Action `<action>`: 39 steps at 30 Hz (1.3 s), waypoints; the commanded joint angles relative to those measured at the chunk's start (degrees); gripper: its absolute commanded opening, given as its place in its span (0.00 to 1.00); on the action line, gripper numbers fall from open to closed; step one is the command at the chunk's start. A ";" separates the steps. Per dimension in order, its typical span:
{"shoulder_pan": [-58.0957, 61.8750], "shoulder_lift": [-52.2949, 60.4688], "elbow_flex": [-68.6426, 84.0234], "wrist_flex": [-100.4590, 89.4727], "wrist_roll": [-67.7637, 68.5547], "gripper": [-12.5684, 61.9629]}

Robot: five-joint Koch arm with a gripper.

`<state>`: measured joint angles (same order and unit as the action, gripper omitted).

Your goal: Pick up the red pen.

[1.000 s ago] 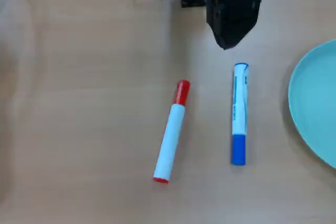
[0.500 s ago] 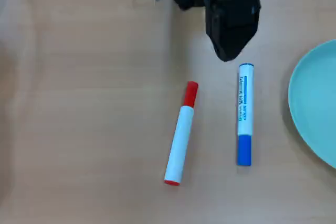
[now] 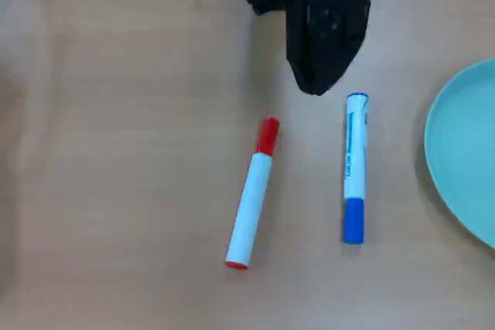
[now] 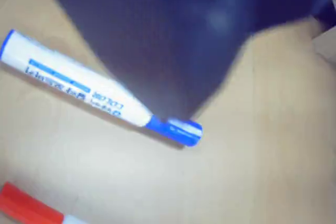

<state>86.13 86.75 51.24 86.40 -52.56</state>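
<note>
White-barrelled red pen [image 3: 251, 196], red cap, lies untouched; claw [image 3: 312, 86] state unclear.

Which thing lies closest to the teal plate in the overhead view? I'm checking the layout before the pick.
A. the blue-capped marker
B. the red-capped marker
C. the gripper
A: in the overhead view the blue-capped marker lies between the red pen and the teal plate, with the gripper farther off.

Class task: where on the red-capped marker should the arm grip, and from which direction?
Probably mid-barrel on the red pen, coming straight down with the jaws across its width. It lies flat, slightly slanted, clear of the blue marker, so the barrel's long sides are free.
</note>
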 commanded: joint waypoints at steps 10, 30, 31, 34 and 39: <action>6.33 -1.93 -2.81 -2.46 -23.20 0.17; 14.41 -23.03 -4.83 -4.04 -35.07 0.54; 14.41 -23.12 -4.83 -4.22 -35.07 0.56; 14.94 -24.61 -5.01 -4.48 -35.16 0.61; 15.21 -26.98 -5.27 -5.71 -35.24 0.63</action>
<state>100.81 59.24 51.15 83.32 -86.66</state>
